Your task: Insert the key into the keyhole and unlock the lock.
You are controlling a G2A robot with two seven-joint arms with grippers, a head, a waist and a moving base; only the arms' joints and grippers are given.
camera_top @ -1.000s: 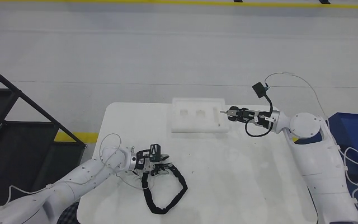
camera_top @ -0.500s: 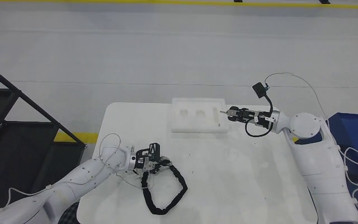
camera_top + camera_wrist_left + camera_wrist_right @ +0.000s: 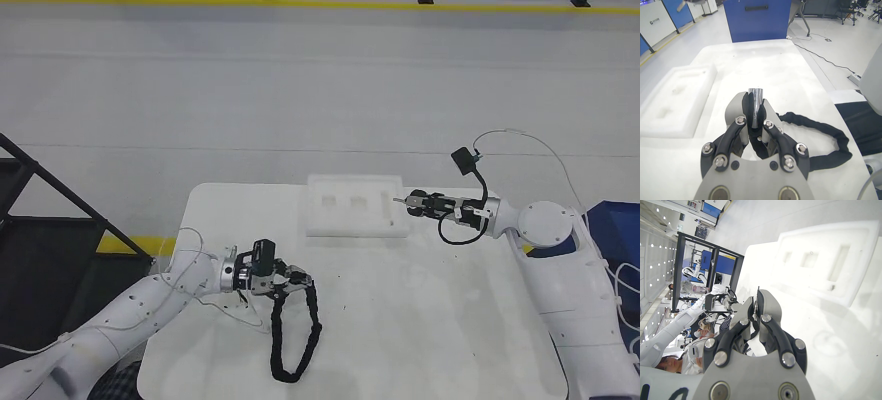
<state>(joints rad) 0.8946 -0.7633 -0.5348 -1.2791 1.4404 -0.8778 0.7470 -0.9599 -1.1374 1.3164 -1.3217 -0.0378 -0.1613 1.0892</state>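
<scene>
The lock [image 3: 755, 100], a chrome barrel, is clamped between the closed left fingers [image 3: 734, 108] near the counter's [image 3: 450, 320] left front. Its black sleeved chain [image 3: 295, 340] trails onto the surface. The key [image 3: 401, 200] is pinched in the closed right fingers [image 3: 770, 306], well apart from the lock and beside the foam tray [image 3: 320, 228]. The chain's drag could twist the barrel, throwing the keyhole off line so the key jams or slips

White foam tray [image 3: 357, 229] at table [image 3: 430, 310] far edge; blue panel [image 3: 755, 20] nearby.
</scene>
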